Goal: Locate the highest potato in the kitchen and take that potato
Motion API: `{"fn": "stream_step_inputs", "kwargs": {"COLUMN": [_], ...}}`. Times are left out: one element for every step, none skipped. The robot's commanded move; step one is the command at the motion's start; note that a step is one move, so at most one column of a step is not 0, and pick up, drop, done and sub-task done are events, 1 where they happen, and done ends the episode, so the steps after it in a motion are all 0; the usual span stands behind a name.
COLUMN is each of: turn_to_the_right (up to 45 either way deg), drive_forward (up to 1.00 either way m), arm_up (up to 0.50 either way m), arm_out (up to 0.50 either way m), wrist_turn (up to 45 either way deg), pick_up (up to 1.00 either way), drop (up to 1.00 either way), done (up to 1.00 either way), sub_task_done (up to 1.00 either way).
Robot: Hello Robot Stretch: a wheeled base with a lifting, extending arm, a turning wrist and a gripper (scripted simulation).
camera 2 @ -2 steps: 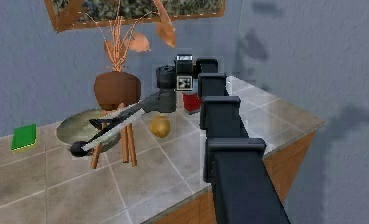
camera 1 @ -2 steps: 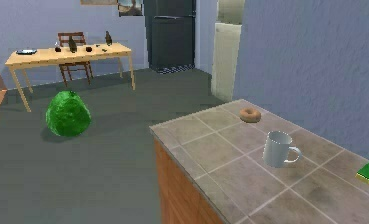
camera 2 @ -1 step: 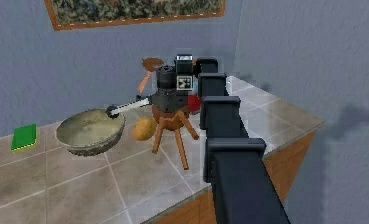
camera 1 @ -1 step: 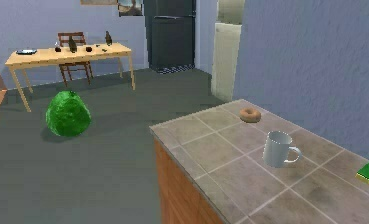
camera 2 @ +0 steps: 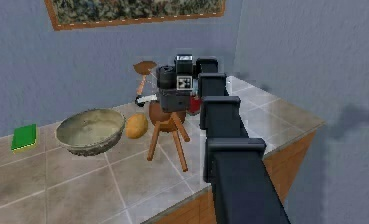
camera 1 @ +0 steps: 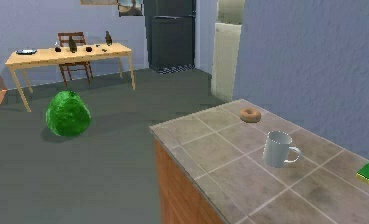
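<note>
A tan oval potato (camera 2: 136, 126) lies on the tiled counter (camera 2: 102, 190), just right of a grey bowl (camera 2: 90, 130). My gripper (camera 2: 167, 150) stands at the end of the dark arm (camera 2: 227, 150), right beside the potato, with a wooden thing's brown legs (camera 2: 153, 143) slanting down toward the countertop. The counter and the potato lie at and behind the gripper, so I cannot tell whether it holds anything. A small brown round thing (camera 1: 250, 115) lies on the counter (camera 1: 222, 150) in the forward view.
A green book (camera 2: 24, 137) lies left of the bowl, and a framed picture (camera 2: 132, 12) hangs above. A white mug (camera 1: 280, 150) stands on the counter. Across the open floor are a green rounded thing (camera 1: 67, 114), a wooden table (camera 1: 67, 58), a chair (camera 1: 74, 55) and a dark fridge (camera 1: 172, 35).
</note>
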Motion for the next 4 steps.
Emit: {"fn": "stream_step_inputs", "kwargs": {"turn_to_the_right": [0.0, 0.0, 0.0, 0.0], "drive_forward": [0.00, 0.00, 0.00, 0.00], "arm_up": [0.00, 0.00, 0.00, -0.12], "arm_out": [0.04, 0.00, 0.00, 0.00], "wrist_turn": [0.0, 0.0, -27.0, 0.0], "pick_up": [0.00, 1.00, 0.00, 0.00], "drop": [0.00, 0.00, 0.00, 0.00], "done": [0.00, 0.00, 0.00, 0.00], "sub_task_done": [0.00, 0.00, 0.00, 0.00]}}
